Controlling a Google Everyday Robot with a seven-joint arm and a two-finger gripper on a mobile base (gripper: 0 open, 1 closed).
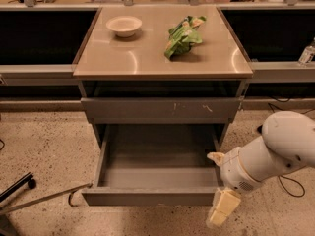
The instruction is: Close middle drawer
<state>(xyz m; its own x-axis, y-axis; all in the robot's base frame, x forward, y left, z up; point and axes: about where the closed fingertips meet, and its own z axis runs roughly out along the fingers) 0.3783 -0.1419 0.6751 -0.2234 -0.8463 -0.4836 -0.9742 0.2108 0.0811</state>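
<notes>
Grey cabinet [147,58], middle drawer [147,196] pulled out low in front, white arm [275,151] at right, gripper [222,210] hanging by drawer's right front corner, spread or pressed cannot tell, green bag [183,35], bowl [124,25] on top.

Matt grey metal on the middle drawer [155,167]. Smooth, semi-gloss worktop [147,58]. Glossy green plastic bag [183,35]. Smooth cream plastic hand [222,209], at the drawer's front right corner.
</notes>
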